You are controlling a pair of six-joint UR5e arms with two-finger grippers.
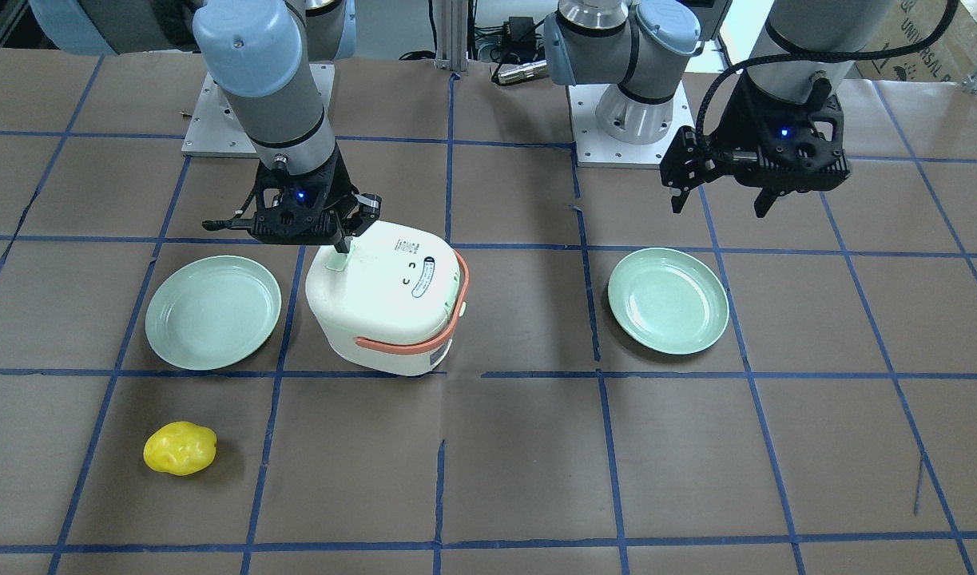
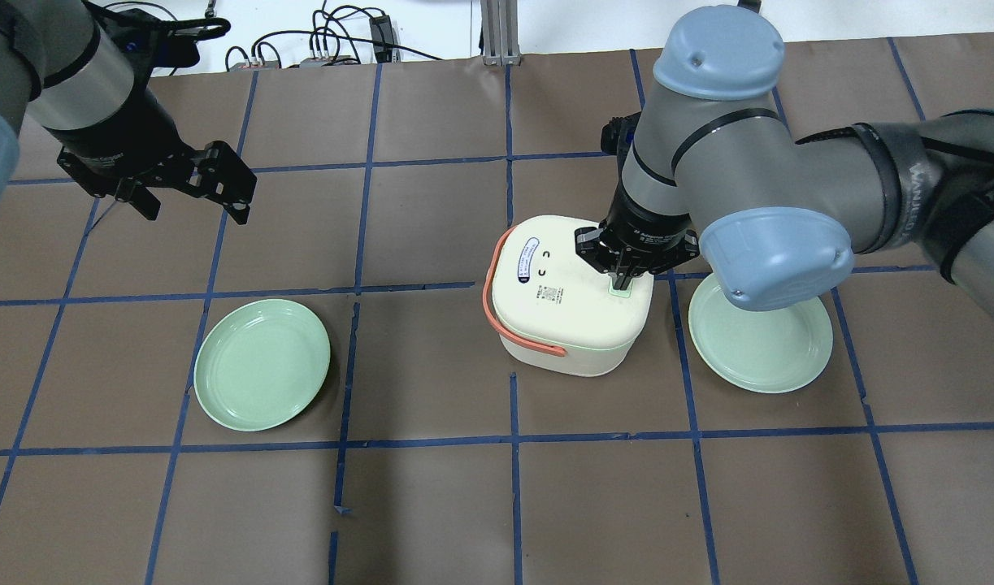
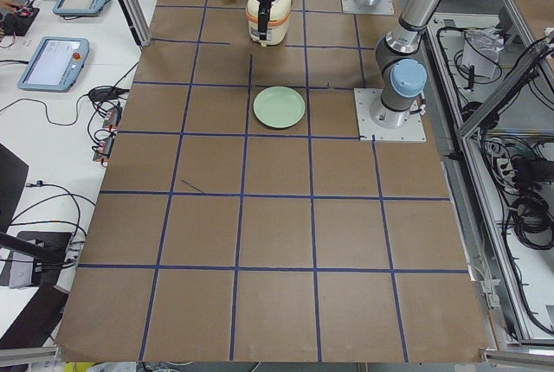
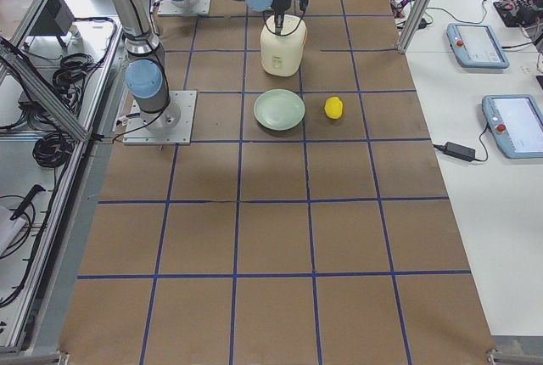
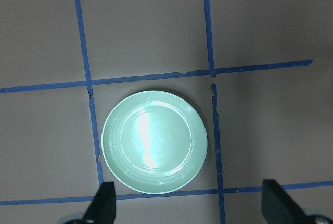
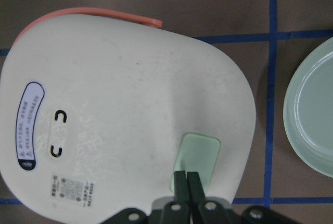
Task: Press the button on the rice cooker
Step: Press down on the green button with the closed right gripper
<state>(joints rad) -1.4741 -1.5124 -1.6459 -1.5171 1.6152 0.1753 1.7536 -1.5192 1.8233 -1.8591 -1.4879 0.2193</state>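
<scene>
The white rice cooker [image 1: 392, 299] [image 2: 574, 296] [image 6: 114, 109] stands closed mid-table, its salmon handle lying round its body. The pale mint button [image 6: 196, 159] [image 1: 338, 262] [image 2: 620, 286] sits at the lid's edge. My right gripper [image 6: 186, 176] [image 2: 622, 280] [image 1: 346, 246] is shut, its fingertips pointing down onto the button. My left gripper [image 1: 724, 196] [image 2: 192, 207] is open and empty, high above the table beside a mint plate [image 5: 154, 140]; its fingers [image 5: 104, 203] show at the left wrist view's bottom edge.
Two mint-green plates flank the cooker: one [image 1: 669, 299] [image 2: 261, 363] on my left side, one [image 1: 213, 311] [image 2: 761, 333] [image 6: 312, 114] close beside the cooker under my right arm. A yellow bell pepper [image 1: 180, 448] lies toward the operators' side.
</scene>
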